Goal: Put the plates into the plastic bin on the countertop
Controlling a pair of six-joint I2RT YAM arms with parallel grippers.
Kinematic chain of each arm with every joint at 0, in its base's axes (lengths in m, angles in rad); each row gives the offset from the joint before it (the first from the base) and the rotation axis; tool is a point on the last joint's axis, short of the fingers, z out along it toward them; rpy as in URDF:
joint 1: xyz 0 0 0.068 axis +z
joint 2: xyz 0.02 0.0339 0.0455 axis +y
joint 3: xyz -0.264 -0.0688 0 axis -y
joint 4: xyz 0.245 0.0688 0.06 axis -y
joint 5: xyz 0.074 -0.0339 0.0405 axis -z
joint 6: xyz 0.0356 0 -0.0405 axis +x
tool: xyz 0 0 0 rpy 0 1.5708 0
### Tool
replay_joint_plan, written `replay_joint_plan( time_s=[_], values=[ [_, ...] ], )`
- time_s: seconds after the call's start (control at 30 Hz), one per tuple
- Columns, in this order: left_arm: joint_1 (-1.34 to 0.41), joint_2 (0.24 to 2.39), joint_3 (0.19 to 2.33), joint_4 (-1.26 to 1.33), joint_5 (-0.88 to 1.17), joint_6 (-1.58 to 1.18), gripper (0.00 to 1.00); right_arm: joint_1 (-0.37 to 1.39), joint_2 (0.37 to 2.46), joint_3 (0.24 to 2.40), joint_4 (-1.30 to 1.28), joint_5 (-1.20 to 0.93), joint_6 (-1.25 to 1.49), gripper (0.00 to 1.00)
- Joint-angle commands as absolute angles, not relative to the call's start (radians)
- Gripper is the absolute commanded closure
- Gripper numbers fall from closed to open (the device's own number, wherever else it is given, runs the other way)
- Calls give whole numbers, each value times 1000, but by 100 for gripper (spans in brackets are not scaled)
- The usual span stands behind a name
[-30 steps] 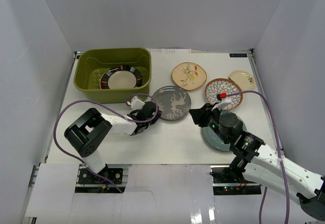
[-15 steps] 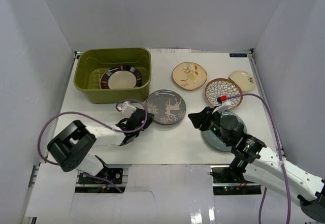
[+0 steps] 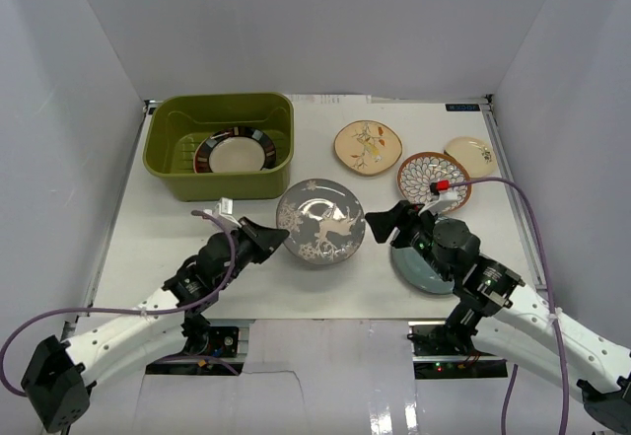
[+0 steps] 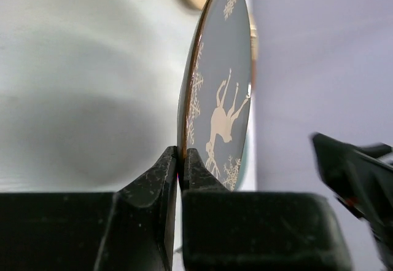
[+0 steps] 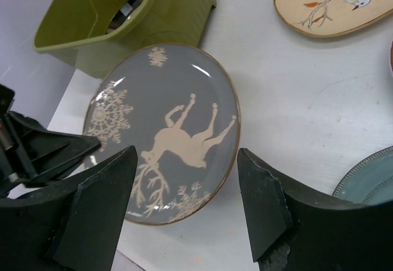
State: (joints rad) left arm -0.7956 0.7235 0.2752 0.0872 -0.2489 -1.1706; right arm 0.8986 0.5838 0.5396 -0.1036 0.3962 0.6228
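Fingers [image 4: 153, 179] of the left gripper [image 4: 181, 168] pinch tight on the near rim of the grey plate [image 3: 320, 221], the one with the white deer, and hold it tilted and, by the look of it, clear of the countertop [image 3: 158, 228]. Just to its right, the right gripper [image 5: 184, 185] hangs with its fingers spread wide around nothing, the grey plate showing between them without touching either. At the back left stands the green bin [image 3: 217, 184], with a dark-rimmed cream plate [image 3: 235, 151] already lying inside. A tan floral plate [image 3: 367, 147], a lattice plate [image 3: 434, 177] and a small cream plate [image 3: 471, 154] wait at the back right, and a pale blue plate [image 3: 419, 269] sits partly under the right arm. The step in hand appears to be the handover to the right gripper. Since the hold is only a thin bite on the edge, the plate is likely to swing or slip, so a slow, level move suits best: bring it between the right gripper's fingers, wait until they hold it, and only then let go. The right gripper should close on the plate's free edge.
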Motion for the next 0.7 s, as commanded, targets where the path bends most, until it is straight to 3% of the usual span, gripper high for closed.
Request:
replay_joint_plan(
  time_s=[0.0,0.17,0.43,0.67],
  values=[
    [-799,608,385,186,-140,-1164,100,879,568,601,-84,440,604,28],
    [-798,566,515,94,-156,-1117,100,871,537,650,-141,482,598,28],
    [-712,814,975,35,-232,-827,100,871,465,675,-221,549,580,36],
    [-237,997,1072,72,187,-972,100,870,446,661,-247,552,577,36]
  ],
)
